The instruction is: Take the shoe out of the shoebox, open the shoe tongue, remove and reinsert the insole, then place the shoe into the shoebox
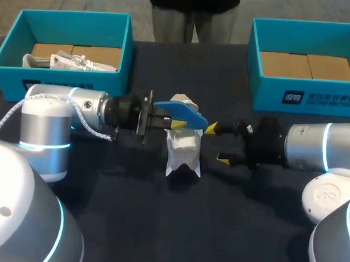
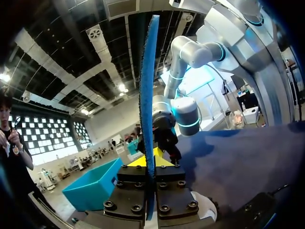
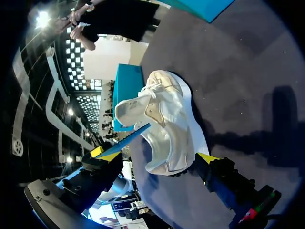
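Left jaws clamped on blue insole (image 1: 181, 113), held above white shoe (image 1: 183, 144), likely lining up reinsertion. Shoe on bench (image 1: 130, 222) centre. Right jaws apart just beside shoe, probably to steady it.

White shoe (image 1: 183, 149) rests on table (image 1: 130, 222), blue insole (image 1: 184, 113) out, above it.
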`<state>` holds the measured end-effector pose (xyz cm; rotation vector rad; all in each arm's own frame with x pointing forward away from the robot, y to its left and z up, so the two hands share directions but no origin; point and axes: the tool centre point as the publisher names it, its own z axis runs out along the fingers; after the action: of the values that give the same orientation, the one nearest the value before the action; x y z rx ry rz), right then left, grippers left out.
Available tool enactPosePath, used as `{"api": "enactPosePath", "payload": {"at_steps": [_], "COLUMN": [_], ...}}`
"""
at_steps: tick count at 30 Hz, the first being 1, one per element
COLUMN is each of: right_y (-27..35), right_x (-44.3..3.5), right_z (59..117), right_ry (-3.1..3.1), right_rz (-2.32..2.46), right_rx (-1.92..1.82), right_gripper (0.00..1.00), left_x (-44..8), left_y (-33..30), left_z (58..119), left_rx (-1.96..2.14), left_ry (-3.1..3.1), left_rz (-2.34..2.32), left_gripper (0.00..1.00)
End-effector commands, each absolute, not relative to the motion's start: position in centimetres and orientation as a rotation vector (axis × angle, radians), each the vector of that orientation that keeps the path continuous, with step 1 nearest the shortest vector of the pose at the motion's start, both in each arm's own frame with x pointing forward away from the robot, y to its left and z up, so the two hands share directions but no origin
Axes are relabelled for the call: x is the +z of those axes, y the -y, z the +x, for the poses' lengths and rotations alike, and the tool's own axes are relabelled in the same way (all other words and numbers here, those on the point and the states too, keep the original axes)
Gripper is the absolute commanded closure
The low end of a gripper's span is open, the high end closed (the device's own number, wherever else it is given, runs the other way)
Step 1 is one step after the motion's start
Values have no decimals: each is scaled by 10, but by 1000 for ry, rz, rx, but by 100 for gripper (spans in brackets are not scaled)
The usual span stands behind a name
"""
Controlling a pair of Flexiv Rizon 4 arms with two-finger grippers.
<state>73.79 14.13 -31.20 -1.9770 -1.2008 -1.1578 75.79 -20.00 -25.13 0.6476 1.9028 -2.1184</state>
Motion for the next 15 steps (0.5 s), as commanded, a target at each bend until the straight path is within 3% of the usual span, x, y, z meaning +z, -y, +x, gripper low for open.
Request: {"api": "enactPosePath", "payload": {"at_steps": [1,15], "right_y": [-143,-143], "right_x": [-311,-311], "right_z": [738,738], "right_ry": [1201,1201], "right_rz": [-1983,-1983], "right_rx": [-1156,-1156], "right_gripper": [0,0], "left_x": [-248,-252], "left_y": [196,190], "left_z": [751,747], "left_rx": [-2079,-2059], "left_ry": [-1918,-1925], "left_rz": [640,651], "left_gripper": [100,100]}}
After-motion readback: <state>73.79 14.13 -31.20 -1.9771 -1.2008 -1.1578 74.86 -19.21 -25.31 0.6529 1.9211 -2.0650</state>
